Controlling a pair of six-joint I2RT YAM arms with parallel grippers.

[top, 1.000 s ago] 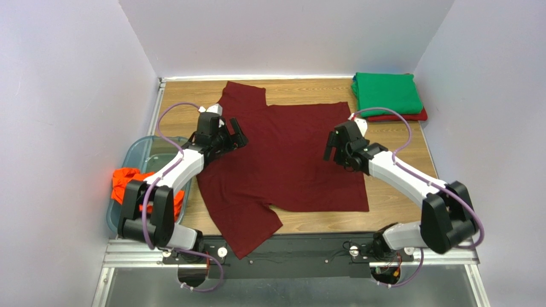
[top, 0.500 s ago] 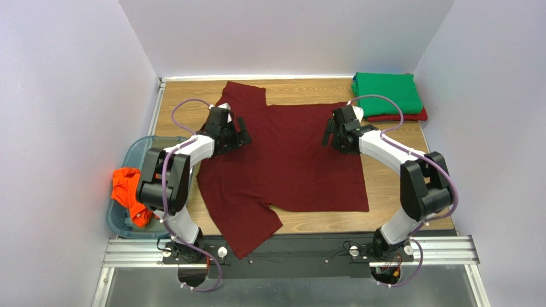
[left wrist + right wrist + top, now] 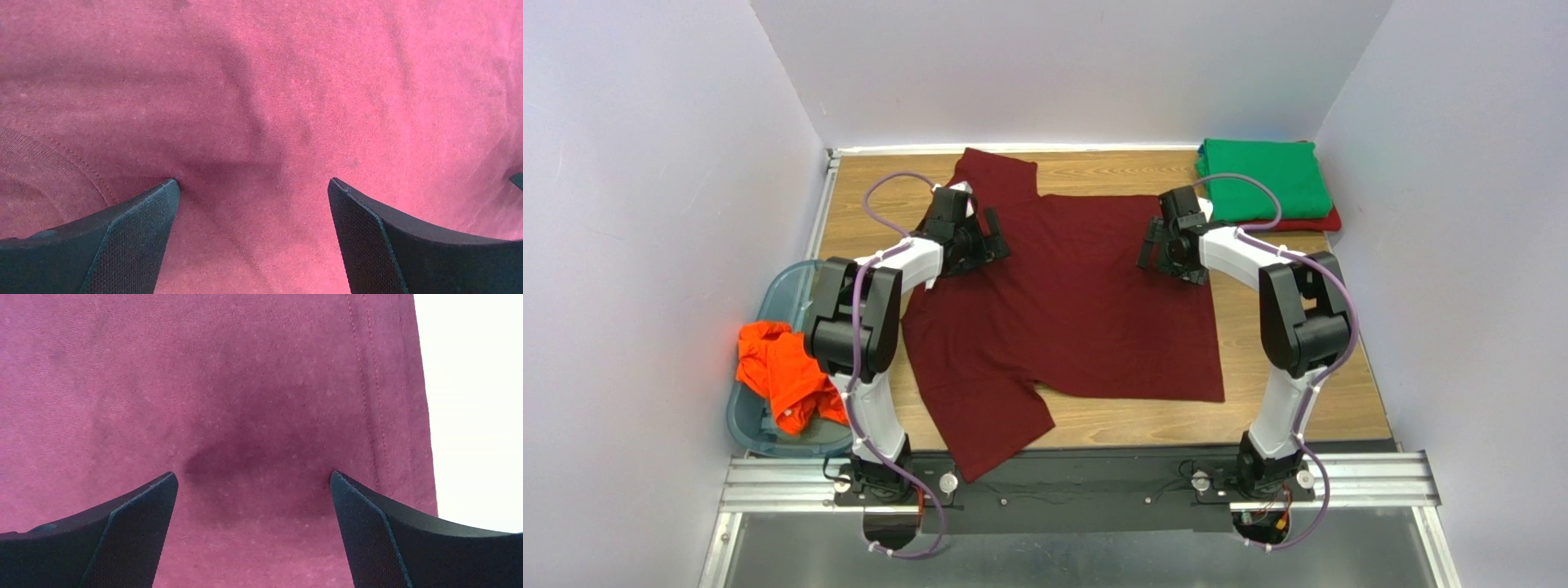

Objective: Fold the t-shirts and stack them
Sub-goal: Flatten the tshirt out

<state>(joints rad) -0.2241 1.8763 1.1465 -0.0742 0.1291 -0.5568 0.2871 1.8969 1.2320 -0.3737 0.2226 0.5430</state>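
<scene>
Both my grippers stand wide open, holding nothing. The maroon shirt (image 3: 1075, 306) lies flat mid-table, its neck-to-hem axis running left to right, with the sleeves on my left and the hem on my right. My left gripper (image 3: 983, 243) hangs low over the far shoulder, beside a seam. My right gripper (image 3: 1169, 260) hangs low over the far hem corner, the stitched hem just to its right. Cloth lies directly under each pair of jaws, and the far edge is near. I judge the next fold runs along that long axis, each arm taking its own end. The green shirt (image 3: 1265, 178) sits folded on a red one (image 3: 1308, 224) at the far right; the orange shirt (image 3: 775, 368) waits in the bin (image 3: 756, 423) on my left
</scene>
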